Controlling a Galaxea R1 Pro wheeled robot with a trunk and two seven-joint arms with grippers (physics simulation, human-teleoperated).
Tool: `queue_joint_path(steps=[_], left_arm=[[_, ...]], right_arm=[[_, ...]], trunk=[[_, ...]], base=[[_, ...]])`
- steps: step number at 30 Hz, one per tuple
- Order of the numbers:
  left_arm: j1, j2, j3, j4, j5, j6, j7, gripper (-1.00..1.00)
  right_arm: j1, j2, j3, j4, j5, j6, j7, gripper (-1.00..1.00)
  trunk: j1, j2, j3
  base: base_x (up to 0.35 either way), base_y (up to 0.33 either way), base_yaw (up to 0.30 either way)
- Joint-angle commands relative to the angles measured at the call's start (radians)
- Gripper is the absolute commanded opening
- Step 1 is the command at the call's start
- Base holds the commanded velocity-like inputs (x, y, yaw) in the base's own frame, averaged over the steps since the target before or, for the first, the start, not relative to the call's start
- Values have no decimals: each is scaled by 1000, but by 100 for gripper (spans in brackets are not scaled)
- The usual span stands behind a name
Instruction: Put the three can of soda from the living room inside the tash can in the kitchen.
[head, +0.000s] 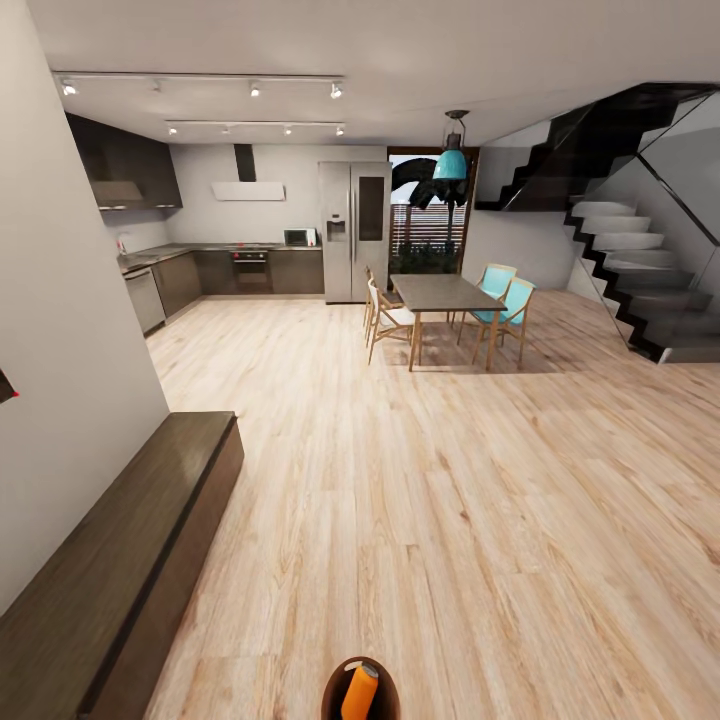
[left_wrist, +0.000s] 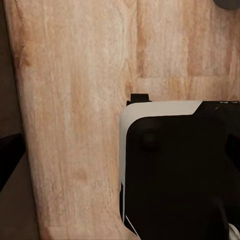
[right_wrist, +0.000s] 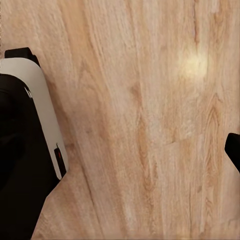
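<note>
Close below my head camera, at the lower edge of the head view, sits the tash can (head: 332, 693), a small round bin with a brown inside. A bright orange can of soda (head: 360, 692) with a silver top lies tilted inside it. What carries the bin is cut off by the picture's edge. The kitchen (head: 250, 268) is far ahead to the left, with dark cabinets, a white hood (head: 247, 190), a microwave (head: 298, 237) and a steel fridge (head: 355, 230). Both wrist views look down on wooden floor beside my black-and-white base (left_wrist: 175, 170).
A long low dark bench (head: 120, 560) runs along the wall on my left. A dining table (head: 445, 292) with several chairs stands ahead to the right of the fridge. Dark stairs (head: 640, 280) rise at the far right. Wooden floor (head: 400, 480) stretches toward the kitchen.
</note>
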Motion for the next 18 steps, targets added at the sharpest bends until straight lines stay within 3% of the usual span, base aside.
queue_joint_path(steps=[1, 18], left_arm=[[0, 0, 0, 0, 0, 0, 0, 100], [1, -11, 1, 0, 1, 1, -1, 100]], right_arm=[[0, 0, 0, 0, -1, 0, 0, 100], [1, 2, 1, 0, -5, 0, 0, 100]], trunk=[[0, 0, 0], [0, 0, 0]], base=[[0, 0, 0], [0, 0, 0]])
